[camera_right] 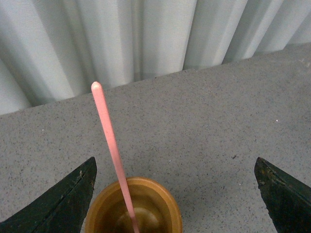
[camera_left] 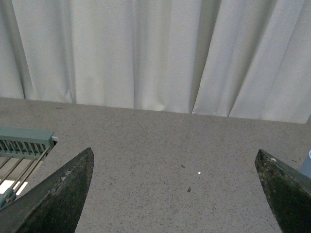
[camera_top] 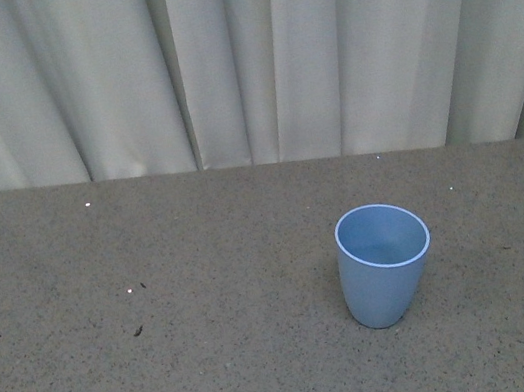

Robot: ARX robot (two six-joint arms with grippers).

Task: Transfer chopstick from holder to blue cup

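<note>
Pale curtain (camera_top: 218, 62) behind grey speckled tabletop (camera_top: 172, 374). My left pincer (camera_left: 173, 151) spread wide, fingers well apart; green slatted rack (camera_left: 24, 141) near one finger. Blue cup (camera_top: 386, 265) upright, lower right of front frame. My right pincer (camera_right: 175, 159) spread wide too; brown holder (camera_right: 133, 213) seen between its fingers. Pink chopstick (camera_right: 111, 145) stands in holder, leaning, ungripped.
</note>
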